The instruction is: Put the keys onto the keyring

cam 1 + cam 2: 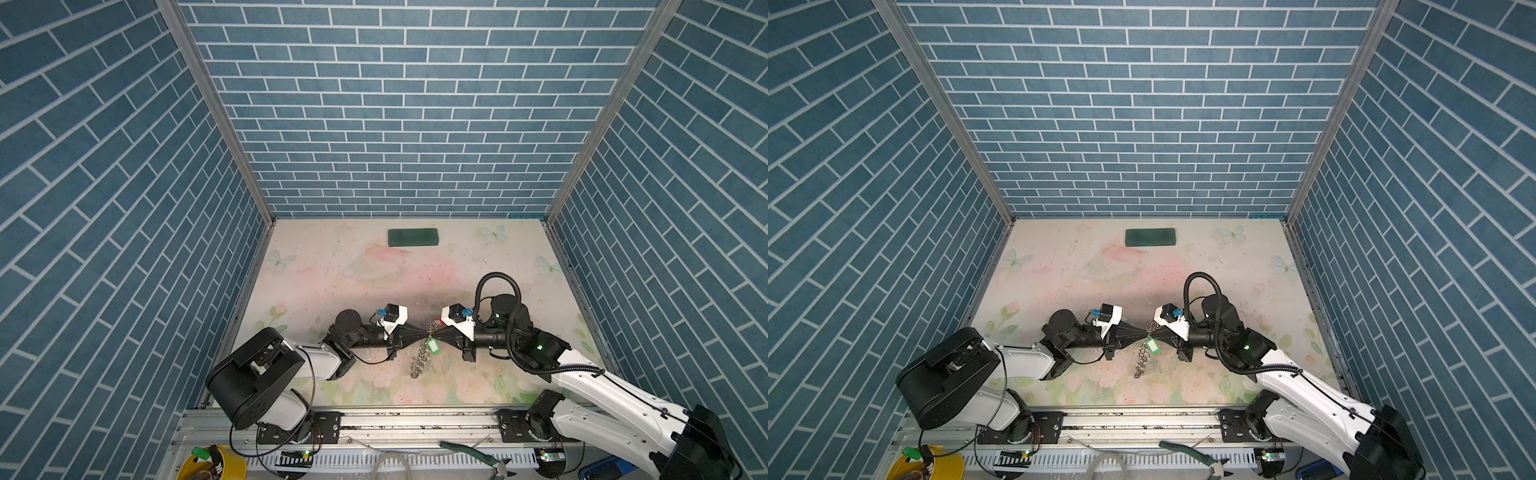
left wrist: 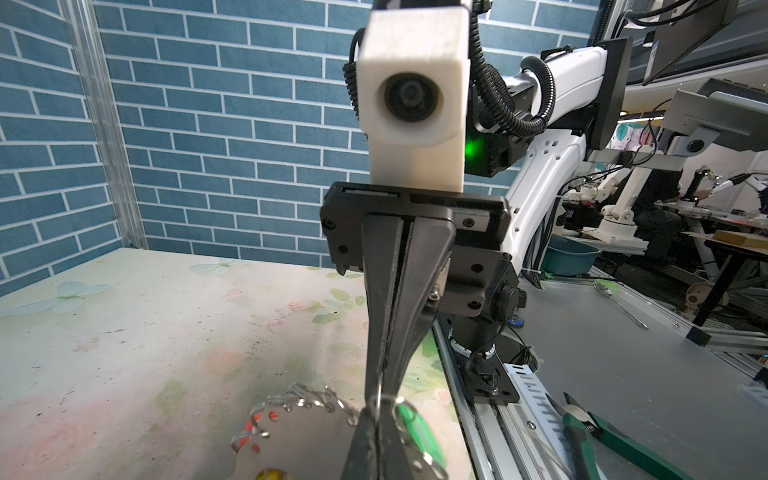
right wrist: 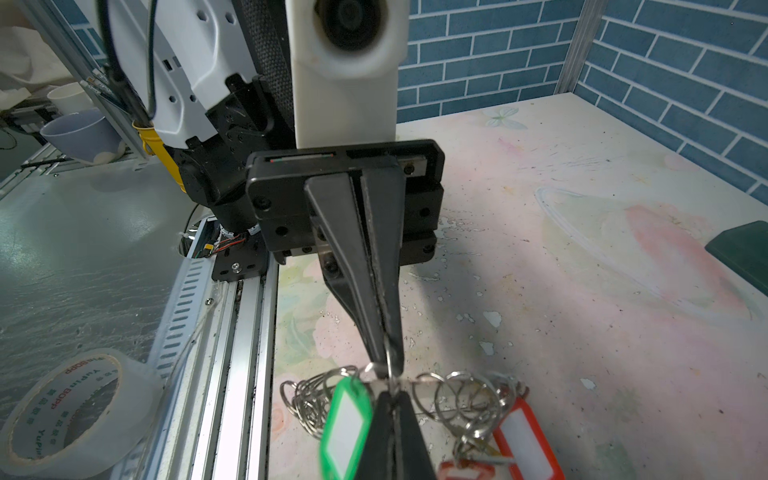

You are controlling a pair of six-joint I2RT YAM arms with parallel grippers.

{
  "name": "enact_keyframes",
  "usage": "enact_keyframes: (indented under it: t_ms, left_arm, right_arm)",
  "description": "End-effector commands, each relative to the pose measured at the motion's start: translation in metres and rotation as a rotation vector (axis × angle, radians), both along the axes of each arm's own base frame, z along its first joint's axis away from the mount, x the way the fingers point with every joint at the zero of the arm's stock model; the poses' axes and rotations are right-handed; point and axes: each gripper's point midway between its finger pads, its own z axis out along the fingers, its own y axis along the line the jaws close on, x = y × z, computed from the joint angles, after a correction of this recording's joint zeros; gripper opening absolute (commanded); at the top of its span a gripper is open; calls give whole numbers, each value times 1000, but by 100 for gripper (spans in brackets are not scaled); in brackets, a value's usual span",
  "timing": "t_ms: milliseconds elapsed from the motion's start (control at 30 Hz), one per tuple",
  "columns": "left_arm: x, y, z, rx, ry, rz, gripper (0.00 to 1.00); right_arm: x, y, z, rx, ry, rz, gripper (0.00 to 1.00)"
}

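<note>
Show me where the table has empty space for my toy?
Bare: the middle of the table, from the dark green block to the left tool and right tool, plus both back corners. Crowded: front middle, where those tools meet at the keyring.

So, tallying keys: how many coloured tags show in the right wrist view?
3. A green tag beside the right gripper; a red tag beyond the split rings; a second red tag, cut off at the frame edge. Others may be hidden.
</note>
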Motion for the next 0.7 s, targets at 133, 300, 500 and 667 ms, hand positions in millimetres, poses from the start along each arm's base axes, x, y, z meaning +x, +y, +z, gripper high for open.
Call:
enact_keyframes:
  t_ms: [133,300,500,667]
  left_arm:
    - [-2,-1,6,-26,-47,-5,0]
    - [-2,-1,6,-26,-49,-6,0]
    - [-3,-1,5,-25,-44,-15,0]
    - [-3,-2,4,-21,-40,-20,0]
  right_arm:
    - [1,2,21,32,-24,-1,3]
    - [2,1,21,34,-27,-5,11]
    - [2,2,20,30,-20,1,9]
    - [2,2,23,34,-26,-1,6]
